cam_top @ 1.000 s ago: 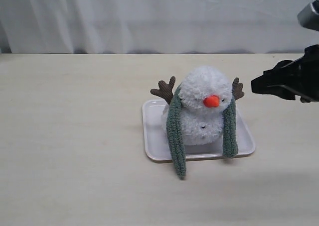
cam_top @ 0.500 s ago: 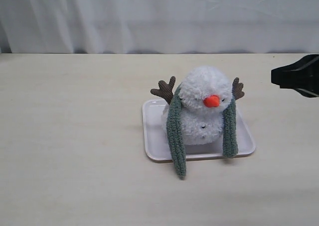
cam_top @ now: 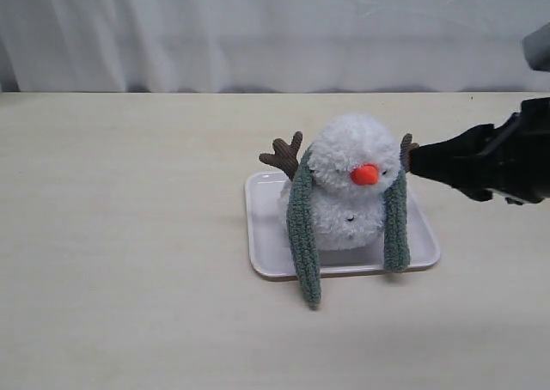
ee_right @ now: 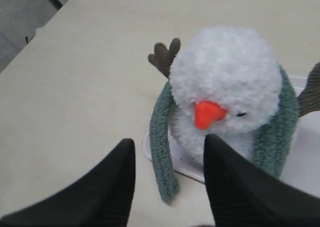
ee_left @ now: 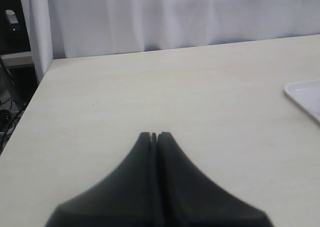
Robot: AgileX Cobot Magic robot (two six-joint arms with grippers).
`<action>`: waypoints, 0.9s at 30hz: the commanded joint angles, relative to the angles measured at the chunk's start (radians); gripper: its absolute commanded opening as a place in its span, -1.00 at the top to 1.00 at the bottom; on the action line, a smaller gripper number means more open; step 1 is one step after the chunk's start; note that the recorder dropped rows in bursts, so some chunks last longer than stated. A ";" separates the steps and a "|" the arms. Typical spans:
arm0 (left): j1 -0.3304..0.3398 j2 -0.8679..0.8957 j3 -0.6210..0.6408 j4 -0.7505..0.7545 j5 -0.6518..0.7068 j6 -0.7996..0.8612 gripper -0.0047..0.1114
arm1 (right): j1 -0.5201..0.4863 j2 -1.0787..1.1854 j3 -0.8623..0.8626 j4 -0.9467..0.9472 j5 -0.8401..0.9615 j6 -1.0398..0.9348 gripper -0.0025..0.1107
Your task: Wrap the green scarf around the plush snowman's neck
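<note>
Two black grippers work this pale wooden table (cam_top: 129, 192), with a white curtain (cam_top: 258, 29) hanging behind it. Farthest left, seen only by its own wrist camera, the left gripper (ee_left: 154, 135) hangs over bare tabletop with its jaws pressed together and nothing between them; a corner of the white tray (ee_left: 305, 99) shows at the edge of that view.

Near the middle of the table sits the tray (cam_top: 262, 227), and the plush snowman (cam_top: 352, 162) stands upright on it, its orange nose (cam_top: 365, 174) facing the camera. The green scarf (cam_top: 302, 227) passes behind the neck and hangs down both sides in front, the ends apart and uncrossed. Its left end runs over the tray's front rim onto the table; the right end (cam_top: 396, 227) stops at about the rim. One brown branch arm (cam_top: 282, 155) sticks out on the left of the head, another (cam_top: 409, 149) on the right.

That right branch arm stands between the head and the right gripper (cam_top: 414, 160), whose tips reach it; whether they touch I cannot tell. Its fingers (ee_right: 120, 177) are spread, gripping nothing.
</note>
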 commanded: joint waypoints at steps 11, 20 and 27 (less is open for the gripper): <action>-0.008 -0.002 0.002 0.001 -0.013 0.000 0.92 | 0.464 0.250 0.085 -0.160 -0.377 0.165 0.19; -0.008 -0.002 0.002 0.001 -0.013 0.000 0.92 | 0.571 0.404 0.083 -0.141 -0.599 0.183 0.13; -0.008 -0.002 0.002 0.001 -0.013 0.000 0.92 | 0.571 0.511 0.040 -0.143 -0.620 0.187 -0.12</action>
